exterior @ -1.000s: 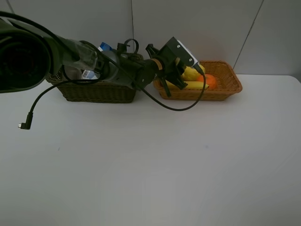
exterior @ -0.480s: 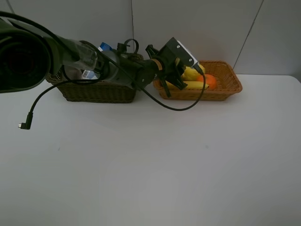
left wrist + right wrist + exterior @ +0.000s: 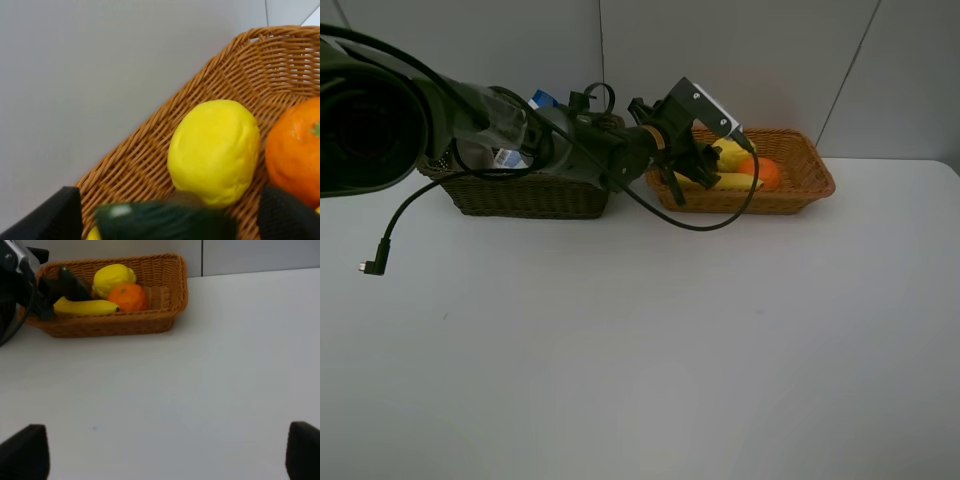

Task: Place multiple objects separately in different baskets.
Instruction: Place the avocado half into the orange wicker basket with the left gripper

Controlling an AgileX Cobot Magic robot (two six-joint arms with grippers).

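At the back of the white worktop (image 3: 650, 340), two woven baskets stand side by side against the wall: a deeper dark olive-brown basket (image 3: 525, 196) on the left and a shallower orange-tan basket (image 3: 800, 180) on the right. The left arm reaches across the dark basket, and its left gripper (image 3: 682, 178) hangs over the near-left end of the orange-tan basket. In the left wrist view its two dark fingertips (image 3: 55, 217) stand wide apart with nothing clamped between them; a blurred dark green halved avocado (image 3: 165, 220) lies in the gap below, just in front of the lemon (image 3: 215, 150).

Inside the orange-tan basket the lemon sits toward the back wall, the orange (image 3: 128, 296) is just beside it, and the banana (image 3: 85, 306) lies along the front wall, its tip next to the orange. The avocado sits at the left end, beside the lemon and above the banana in the right wrist view.

A white blue-capped bottle (image 3: 542, 99) shows in the dark basket, mostly hidden behind the arm; the rest of that basket's contents cannot be made out.

The right gripper (image 3: 160, 455) is well apart from the baskets over bare worktop, its fingers spread wide and holding nothing.
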